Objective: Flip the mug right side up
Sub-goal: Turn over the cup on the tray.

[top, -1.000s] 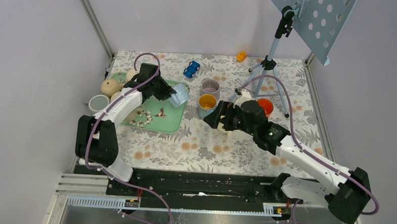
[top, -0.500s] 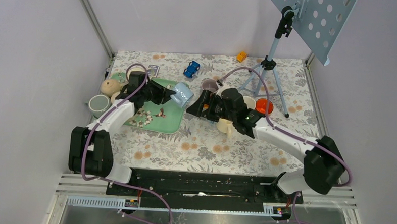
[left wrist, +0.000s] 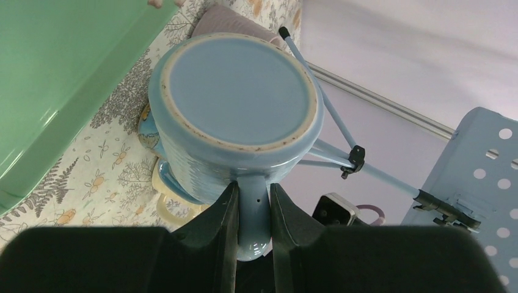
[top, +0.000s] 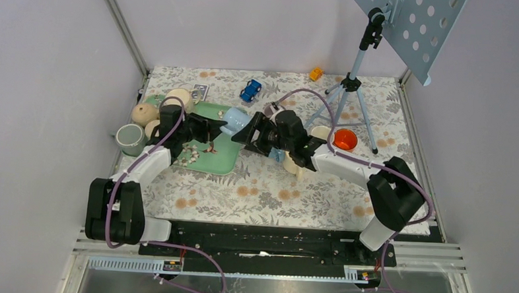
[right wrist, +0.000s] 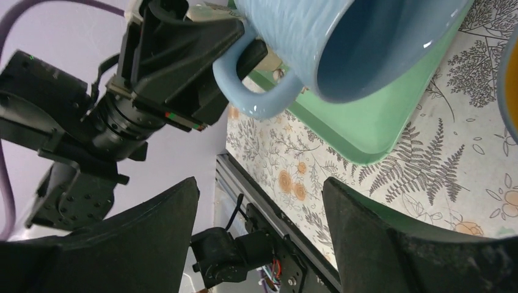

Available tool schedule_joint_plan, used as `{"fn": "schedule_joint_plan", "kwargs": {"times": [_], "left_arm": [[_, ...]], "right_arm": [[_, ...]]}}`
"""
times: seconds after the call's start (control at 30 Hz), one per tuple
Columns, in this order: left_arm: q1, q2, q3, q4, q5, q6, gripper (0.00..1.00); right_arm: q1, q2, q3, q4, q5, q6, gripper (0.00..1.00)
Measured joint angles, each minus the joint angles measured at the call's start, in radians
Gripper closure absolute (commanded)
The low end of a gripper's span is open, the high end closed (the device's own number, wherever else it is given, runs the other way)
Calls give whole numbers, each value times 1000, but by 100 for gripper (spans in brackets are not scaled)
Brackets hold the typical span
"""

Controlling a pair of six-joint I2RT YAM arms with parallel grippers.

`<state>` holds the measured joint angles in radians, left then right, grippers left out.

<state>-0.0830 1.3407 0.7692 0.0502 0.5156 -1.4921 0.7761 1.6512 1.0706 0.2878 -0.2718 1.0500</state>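
The light blue mug (top: 236, 121) hangs in the air over the right edge of the green tray (top: 222, 159), lying on its side. My left gripper (top: 219, 125) is shut on its handle. In the left wrist view the mug's flat base (left wrist: 236, 91) faces the camera and the handle is pinched in my left gripper (left wrist: 252, 213). My right gripper (top: 246, 134) is open just right of the mug and does not touch it. In the right wrist view the mug's open mouth (right wrist: 372, 43) faces my right gripper (right wrist: 259, 210), whose fingers (right wrist: 153, 241) stand wide below it.
A grey-green cup (top: 129, 136) and cream balls (top: 141, 113) sit left of the tray. A blue toy car (top: 250, 90), an orange toy (top: 316, 74) and a tripod stand (top: 347, 87) are at the back. An orange bowl (top: 345, 138) and a cream mug (top: 294, 164) lie by the right arm.
My right arm has swung left from the cups up to the mug, its jaws narrowing a little. My left arm has drawn back and turned the mug's mouth toward the right gripper.
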Motion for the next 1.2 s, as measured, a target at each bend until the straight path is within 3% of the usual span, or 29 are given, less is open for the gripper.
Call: {"fn": "schedule_joint_plan", "kwargs": {"times": [0.6,1.2], "left_arm": [[24,-86,-144,192,59,-180,100],[69,-150,-227,315,90,-287,100]], "right_arm": [[0,150,99,90,-9,164,32],[3,225,235,73,-18,198,47]]}}
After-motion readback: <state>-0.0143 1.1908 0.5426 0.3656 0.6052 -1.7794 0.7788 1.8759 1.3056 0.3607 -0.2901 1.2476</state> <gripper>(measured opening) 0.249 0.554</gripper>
